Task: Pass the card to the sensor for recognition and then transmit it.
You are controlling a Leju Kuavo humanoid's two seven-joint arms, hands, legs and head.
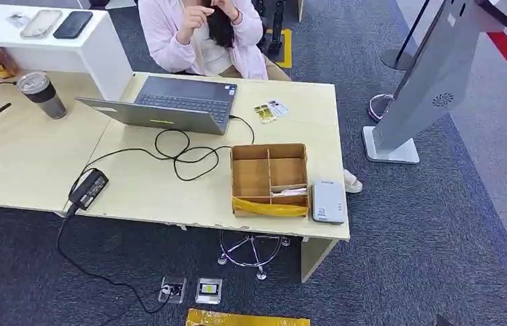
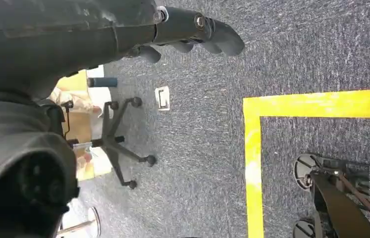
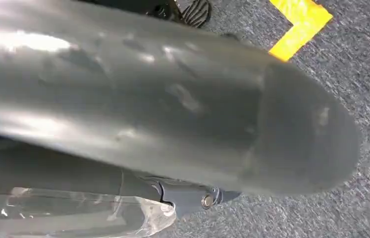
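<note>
Left hand [image 2: 192,29]: in the left wrist view, dark fingers extended with slight gaps between them and nothing held, hanging over grey carpet marked with yellow floor tape [image 2: 277,106]. Right hand [image 3: 187,119]: its grey cover lies so close to the lens that the fingers are hidden; whether they are spread or closed cannot be told.

In the head view, a light wooden desk [image 1: 148,187] carries an open brown cardboard box with dividers [image 1: 269,178], one compartment holding pale, flat items that may be cards, though they are too small to confirm. A small white rectangular card reader [image 1: 328,201] sits touching the box's side at the desk's near edge, presumably so a card travels only a short way from box to sensor. Small printed cards [image 1: 270,110] lie near the far edge, beside a grey open laptop [image 1: 172,103]. A person in a pink top [image 1: 199,34] sits across the desk, well placed to receive a card.
</note>
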